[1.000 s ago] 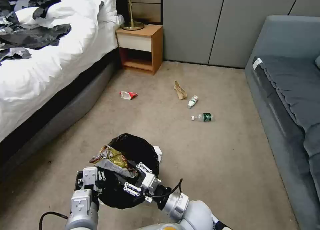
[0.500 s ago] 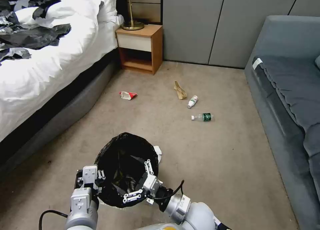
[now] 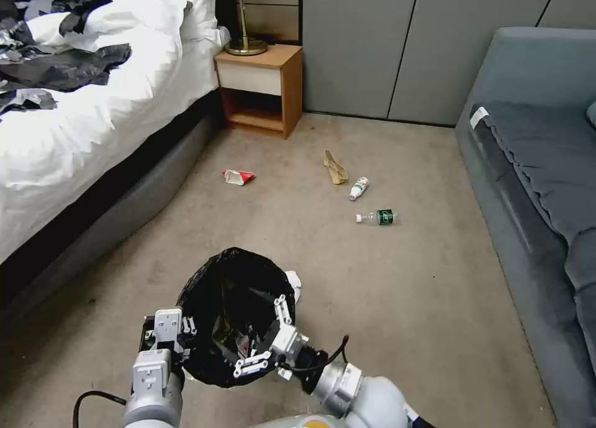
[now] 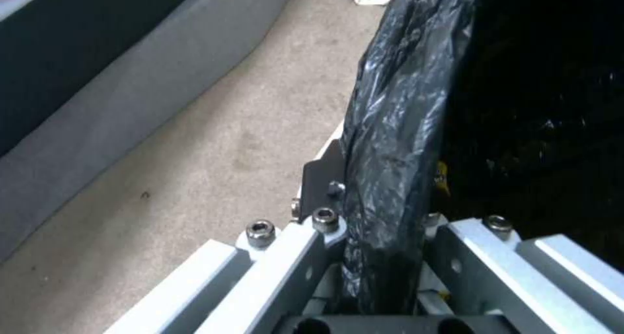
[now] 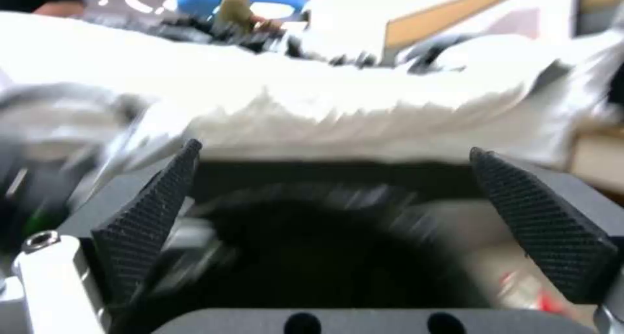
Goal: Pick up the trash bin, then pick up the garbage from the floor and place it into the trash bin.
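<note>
The trash bin [image 3: 248,261], lined with a black bag, hangs low in front of me. My left gripper [image 3: 180,344] is shut on its left rim, and the left wrist view shows the liner [image 4: 397,129] pinched between the fingers [image 4: 312,256]. My right gripper [image 3: 259,335] hovers open over the bin's mouth with nothing between its pads [image 5: 146,222]. A crumpled wrapper [image 3: 233,342] lies inside the bin. On the carpet lie a red-white packet [image 3: 239,177], a tan strip [image 3: 335,168], a white bottle [image 3: 358,189], a green-labelled bottle [image 3: 377,217] and a white tissue [image 3: 293,283] against the bin.
A bed [image 3: 93,123] with white sheets and black and silver scraps on it runs along the left. A wooden nightstand [image 3: 264,89] with a lamp stands at the back wall, and a grey sofa [image 3: 540,186] lines the right. Open carpet [image 3: 397,304] lies between them.
The right gripper held a snack wrapper above the bin, then opened; the wrapper dropped inside. The gripper has since risen slightly. The left gripper and bin stayed put.
</note>
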Tool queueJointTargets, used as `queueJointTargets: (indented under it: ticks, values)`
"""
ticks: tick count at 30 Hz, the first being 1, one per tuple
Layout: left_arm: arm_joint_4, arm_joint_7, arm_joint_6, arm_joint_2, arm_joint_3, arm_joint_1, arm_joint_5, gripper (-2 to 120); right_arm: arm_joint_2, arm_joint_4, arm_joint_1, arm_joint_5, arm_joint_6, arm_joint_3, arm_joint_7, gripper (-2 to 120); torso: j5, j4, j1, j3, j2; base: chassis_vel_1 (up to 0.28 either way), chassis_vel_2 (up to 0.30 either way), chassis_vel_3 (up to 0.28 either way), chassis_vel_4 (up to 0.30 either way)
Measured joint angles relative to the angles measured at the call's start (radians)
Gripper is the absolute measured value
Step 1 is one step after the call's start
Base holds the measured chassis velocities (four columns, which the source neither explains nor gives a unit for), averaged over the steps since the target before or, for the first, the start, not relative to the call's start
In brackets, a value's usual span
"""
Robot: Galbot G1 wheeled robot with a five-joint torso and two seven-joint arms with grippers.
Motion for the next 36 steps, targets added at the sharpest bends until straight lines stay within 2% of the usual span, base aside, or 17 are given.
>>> queueJointTargets:
  ticks: [3, 4, 10, 14, 18, 29, 36]
  values:
    - [0.002, 0.001, 0.000, 0.010, -0.015, -0.001, -0.004, 1, -0.018, 0.104, -0.009, 0.013, -0.013, 0.074, 0.053, 100, 0.0000, 0.0002, 0.000, 0.000, 0.000, 0.000, 0.000, 0.000, 0.000]
    - [0.002, 0.001, 0.000, 0.010, -0.015, -0.001, -0.004, 1, -0.018, 0.104, -0.009, 0.013, -0.013, 0.074, 0.053, 100, 0.0000, 0.0002, 0.000, 0.000, 0.000, 0.000, 0.000, 0.000, 0.000]
    - [0.003, 0.003, 0.001, 0.023, -0.055, -0.009, -0.027, 1, -0.031, 0.246, -0.108, 0.011, -0.043, 0.249, 0.161, 100, -0.0001, 0.0002, 0.000, 0.000, 0.000, 0.000, 0.000, 0.000, 0.000]
    - [0.002, 0.005, 0.001, 0.029, -0.069, -0.012, -0.034, 1, -0.013, 0.278, -0.174, -0.006, -0.048, 0.314, 0.188, 100, -0.0001, 0.0004, 0.000, 0.000, 0.000, 0.000, 0.000, 0.000, 0.000]
    - [0.003, 0.008, 0.001, 0.037, -0.100, -0.017, -0.059, 1, 0.027, 0.292, -0.300, -0.033, -0.016, 0.394, 0.258, 100, -0.0002, 0.0002, 0.000, 0.000, 0.000, 0.000, 0.000, 0.000, 0.000]
    - [0.001, 0.011, 0.001, 0.029, -0.139, -0.027, -0.091, 1, 0.067, 0.230, -0.363, -0.064, 0.017, 0.413, 0.325, 100, -0.0001, 0.0003, 0.000, 0.000, 0.000, 0.000, 0.000, 0.000, 0.000]
    - [-0.009, 0.011, 0.006, 0.025, -0.163, -0.036, -0.105, 1, 0.054, 0.209, -0.302, -0.025, -0.050, 0.396, 0.349, 100, -0.0001, 0.0006, 0.000, 0.000, 0.000, 0.000, 0.000, 0.000, 0.000]
